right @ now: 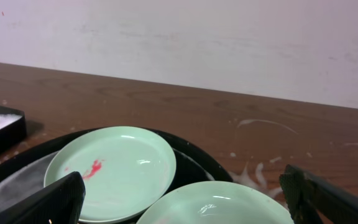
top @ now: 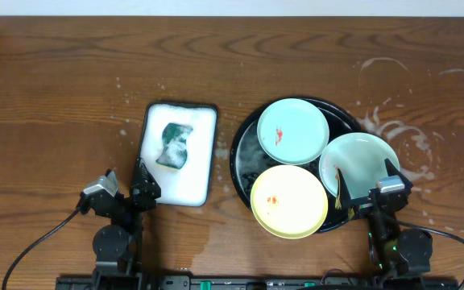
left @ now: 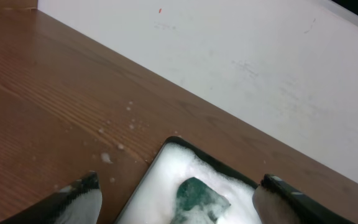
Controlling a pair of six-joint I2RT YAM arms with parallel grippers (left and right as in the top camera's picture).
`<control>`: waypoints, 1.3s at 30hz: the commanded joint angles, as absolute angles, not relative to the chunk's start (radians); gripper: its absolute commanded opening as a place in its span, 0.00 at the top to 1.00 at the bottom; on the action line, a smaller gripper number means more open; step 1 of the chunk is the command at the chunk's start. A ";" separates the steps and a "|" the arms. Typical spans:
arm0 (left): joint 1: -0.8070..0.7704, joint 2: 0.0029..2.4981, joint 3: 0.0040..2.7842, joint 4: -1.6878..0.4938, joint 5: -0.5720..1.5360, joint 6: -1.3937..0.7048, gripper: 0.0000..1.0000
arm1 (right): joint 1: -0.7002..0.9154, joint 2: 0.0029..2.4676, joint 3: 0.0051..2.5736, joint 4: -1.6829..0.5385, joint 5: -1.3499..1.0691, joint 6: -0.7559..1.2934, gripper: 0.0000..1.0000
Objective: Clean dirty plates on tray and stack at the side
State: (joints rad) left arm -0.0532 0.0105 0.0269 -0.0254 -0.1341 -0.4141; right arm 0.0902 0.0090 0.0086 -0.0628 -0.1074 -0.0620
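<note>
The black round tray [top: 245,133] sits right of centre with foam in it. On it lie a mint-green plate with a red stain [top: 293,130], a second mint-green plate [top: 359,163] at the right rim, and a pale yellow plate with small red stains [top: 289,201] at the front. The right wrist view shows the stained green plate [right: 110,171] and the other green plate [right: 216,204]. My right gripper [right: 182,199] is open and empty, just in front of the right green plate. My left gripper [left: 179,199] is open and empty in front of the black dish.
A black rectangular dish [top: 178,151] full of foam holds a green sponge [top: 174,145], left of the tray; it also shows in the left wrist view [left: 166,199]. Foam smears [top: 401,129] mark the wood right of the tray. A pale wall lies beyond the table's far edge.
</note>
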 commanded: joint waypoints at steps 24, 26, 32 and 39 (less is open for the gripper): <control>-0.049 0.006 0.004 -0.056 -0.143 -0.404 0.18 | 0.099 0.011 0.006 -0.065 -0.102 -0.060 0.01; -0.049 0.006 0.004 -0.056 -0.143 -0.404 0.18 | 0.099 0.011 0.006 -0.065 -0.102 -0.060 0.01; -0.049 0.006 0.004 -0.041 -0.143 -0.404 0.18 | 0.099 0.011 0.006 -0.065 -0.102 -0.060 0.01; -0.049 0.006 0.004 0.015 -0.090 -0.405 0.18 | 0.099 0.011 0.006 -0.038 -0.202 -0.059 0.01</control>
State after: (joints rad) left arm -0.0532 0.0105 0.0216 -0.0025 -0.1341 -0.4141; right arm 0.0902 0.0113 0.0074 -0.0326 -0.1364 -0.0620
